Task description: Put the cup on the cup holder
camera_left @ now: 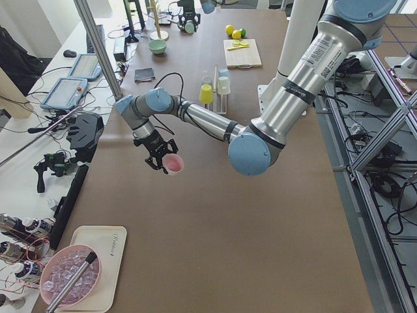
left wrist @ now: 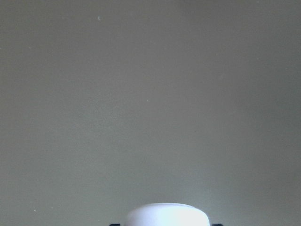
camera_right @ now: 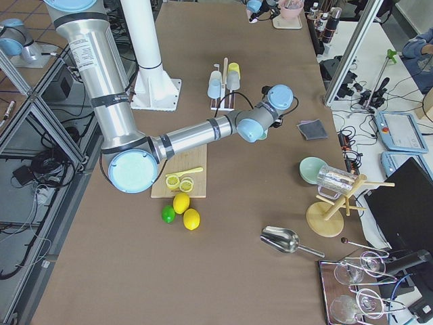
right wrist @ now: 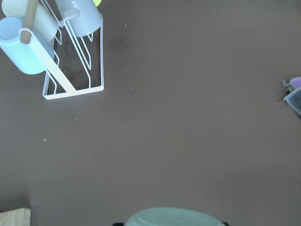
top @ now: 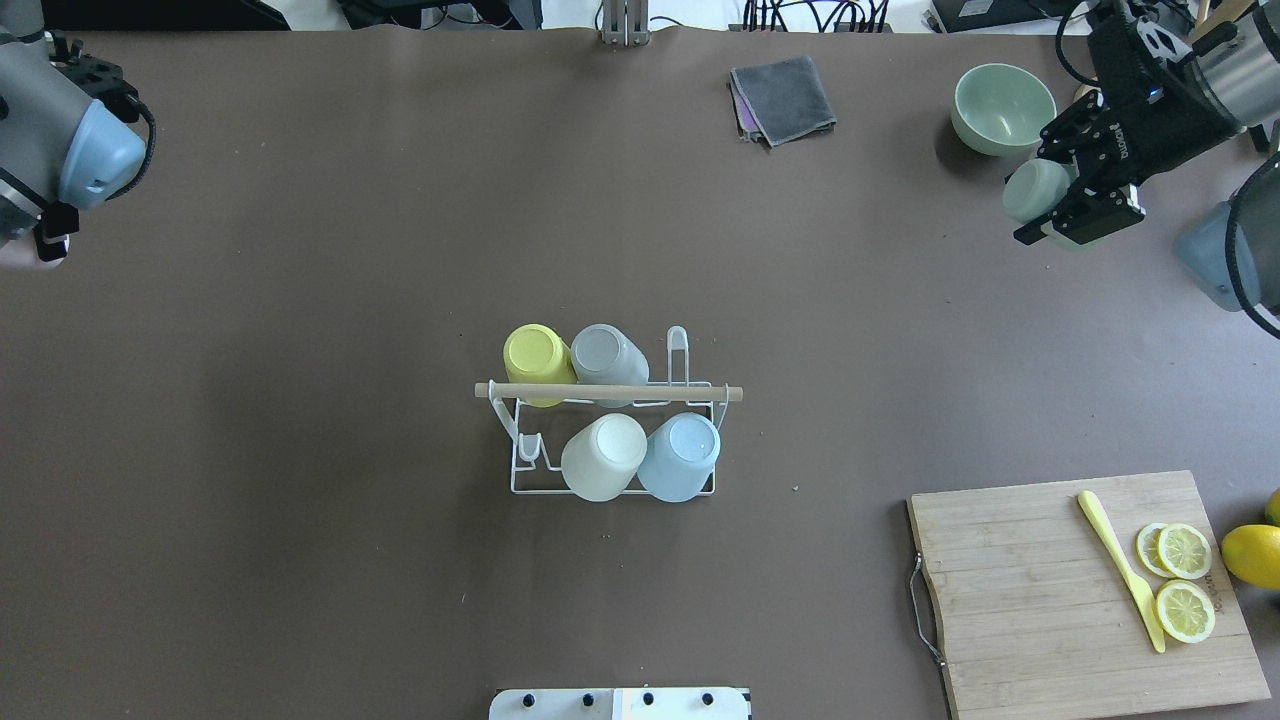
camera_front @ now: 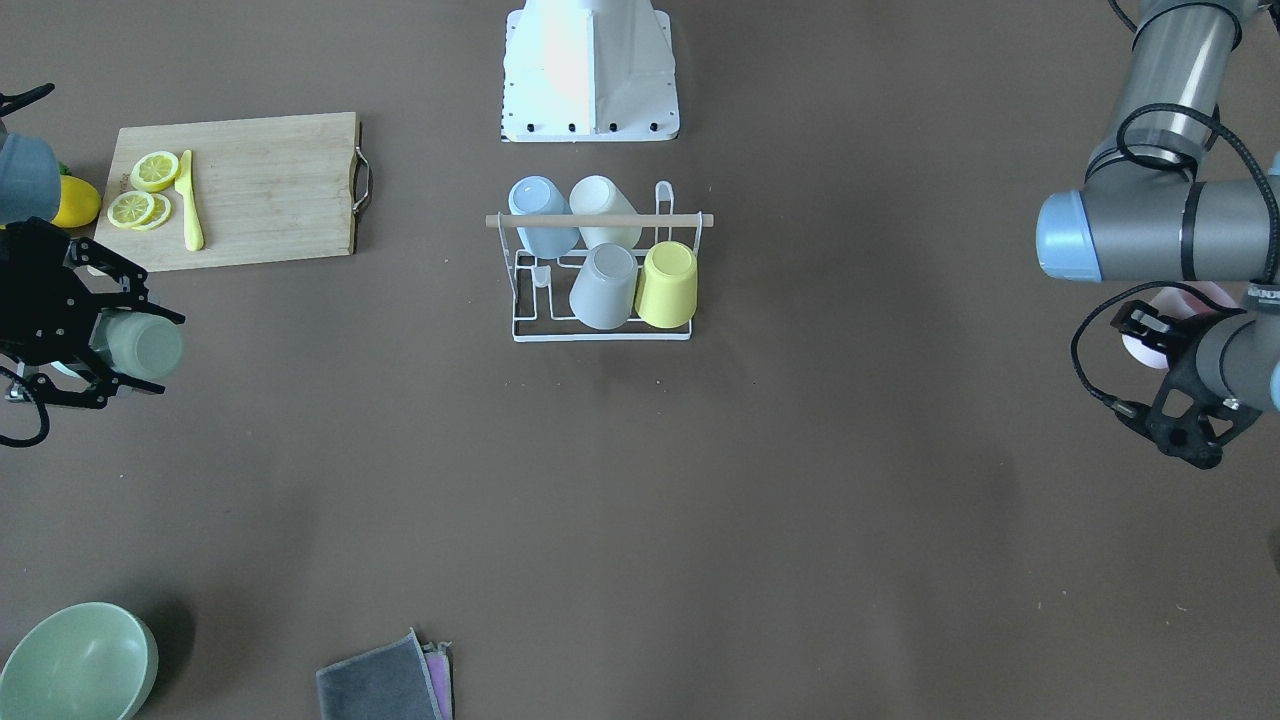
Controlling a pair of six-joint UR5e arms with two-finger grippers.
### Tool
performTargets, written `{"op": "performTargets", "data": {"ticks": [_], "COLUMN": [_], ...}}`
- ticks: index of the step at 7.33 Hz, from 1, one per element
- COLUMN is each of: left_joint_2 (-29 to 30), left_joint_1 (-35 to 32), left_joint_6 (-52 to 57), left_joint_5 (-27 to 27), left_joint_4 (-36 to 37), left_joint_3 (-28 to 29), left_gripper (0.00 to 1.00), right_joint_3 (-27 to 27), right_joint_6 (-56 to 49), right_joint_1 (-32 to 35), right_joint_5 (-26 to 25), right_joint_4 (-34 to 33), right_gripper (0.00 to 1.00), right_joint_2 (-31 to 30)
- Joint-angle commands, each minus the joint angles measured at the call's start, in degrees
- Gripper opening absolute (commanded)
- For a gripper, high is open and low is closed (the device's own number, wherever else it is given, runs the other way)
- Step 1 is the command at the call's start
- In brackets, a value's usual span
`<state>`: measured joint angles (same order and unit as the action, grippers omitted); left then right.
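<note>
Well, both arms are out at the far ends of the table, and each one has a cup. The right gripper is squeezed tight on the sides of a pale green cup. The left gripper is squeezed on a pink cup. The cup holder sits in the middle, well away from both. It has four cups upside down on it and two bare pegs. I think these cups are light, hard and smooth, so they could slip. Holding the side wall looks best, with the open end left free for a peg.
</note>
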<state>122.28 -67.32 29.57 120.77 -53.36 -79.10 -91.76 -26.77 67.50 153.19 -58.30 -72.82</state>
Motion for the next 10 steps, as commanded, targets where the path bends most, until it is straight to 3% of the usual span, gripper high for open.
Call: {"op": "performTargets", "data": {"ticks": [1,3,6,8,10], "left_joint_2": [-4.7,-7.1,-6.6,-6.9,-7.1], "left_joint_1": [-1.3,-1.3,1.3,6.0,8.9], "left_joint_6": [-5.0,-9.2,-24.2,-33.4,-48.2], "left_joint_5": [0.0,0.1,0.8,1.0,5.2], "left_joint_4": [-14.8,-26.7,-51.0,-65.0,-80.2], "left_joint_3": [-3.6,-5.3,-6.1,-7.8,-10.0], "left_gripper": [0.00,0.00,0.00,0.00,0.00], "right_joint_3": [0.1,0.3,0.1,0.3,-0.1], "right_joint_6": [11.3,22.3,37.5,42.9,52.0], "right_joint_1": [0.1,0.0,0.0,-0.3,-0.3], "right_joint_5": [0.0,-3.7,-7.8,-12.0,-17.9], "right_joint_4": [15.0,26.3,35.6,36.5,38.3], "right_gripper": [0.00,0.00,0.00,0.00,0.00], "right_joint_2": [0.2,0.8,2.5,3.4,4.9]}}
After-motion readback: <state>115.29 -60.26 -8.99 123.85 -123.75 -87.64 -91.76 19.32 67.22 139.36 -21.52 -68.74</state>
